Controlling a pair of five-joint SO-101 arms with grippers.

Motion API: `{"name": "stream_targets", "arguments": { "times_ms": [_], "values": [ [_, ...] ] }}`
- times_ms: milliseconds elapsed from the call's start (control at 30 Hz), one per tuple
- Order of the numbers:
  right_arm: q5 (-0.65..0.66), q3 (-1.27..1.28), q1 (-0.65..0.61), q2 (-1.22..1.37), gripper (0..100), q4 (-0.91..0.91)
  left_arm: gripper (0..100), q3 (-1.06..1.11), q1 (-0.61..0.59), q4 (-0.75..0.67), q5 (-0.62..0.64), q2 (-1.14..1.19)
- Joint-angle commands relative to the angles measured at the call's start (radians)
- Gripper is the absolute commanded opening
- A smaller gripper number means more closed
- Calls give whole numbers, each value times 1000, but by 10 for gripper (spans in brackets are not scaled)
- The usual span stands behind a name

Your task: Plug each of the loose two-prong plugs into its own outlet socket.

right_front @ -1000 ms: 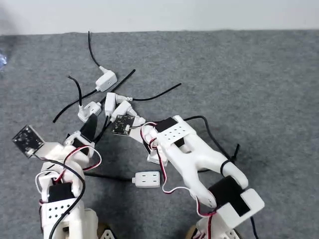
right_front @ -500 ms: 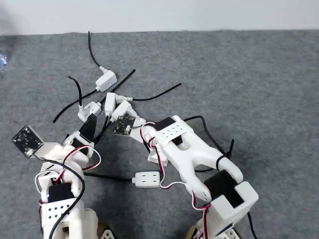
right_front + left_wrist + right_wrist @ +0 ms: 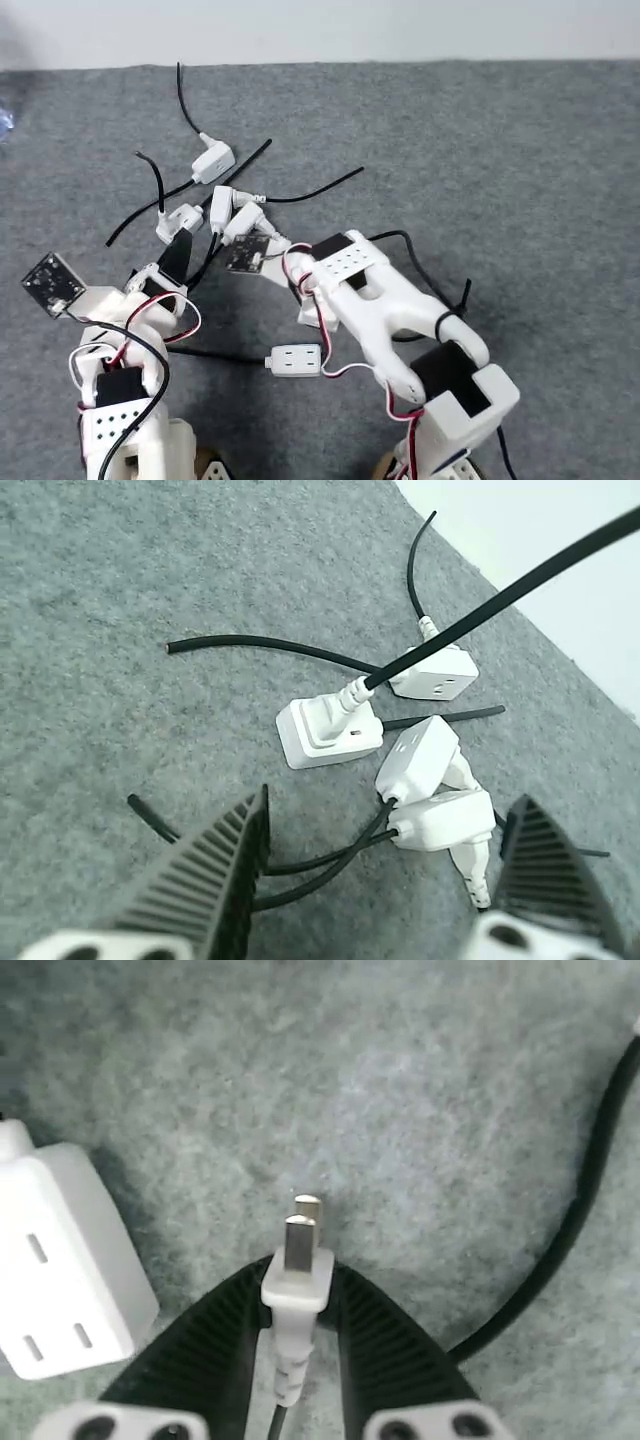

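The two-prong plug (image 3: pixel 300 1250) is clamped, prongs outward, between the fingers of the right hand (image 3: pixel 297 1282), close to the grey worktop (image 3: pixel 450 1080) and near a white outlet socket (image 3: pixel 62 1260). The left hand (image 3: pixel 390 802) is open, positioned over a cluster of white corded connectors (image 3: pixel 330 730).

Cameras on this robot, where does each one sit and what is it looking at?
High view: fixed above, looking down at the grey table; the left arm and right arm show.
Left wrist view: on the left arm's wrist, looking past its open left gripper at the white plug cluster.
Right wrist view: on the right arm's wrist, looking along the right gripper, shut on a two-prong plug.
Shared: high and left wrist views both show the white plug cluster.
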Motion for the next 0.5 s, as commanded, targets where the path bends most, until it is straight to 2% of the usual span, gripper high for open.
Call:
{"name": "stream_targets", "arguments": {
  "times_ms": [0,167,267,400,467],
  "values": [
    [18,-15,74,-84,9,38,350,-50,2,-14,-3,-11],
    [219,-25,84,-102,15,209,350,-50,2,-14,-3,-11],
    [176,-35,88,-101,35,214,350,-50,3,-14,-3,-11],
    [63,-54,91,-107,193,188,350,-50,3,-14,-3,-11],
    [60,-58,101,-111,216,189,350,-50,3,-14,-3,-11]
  ]
}}
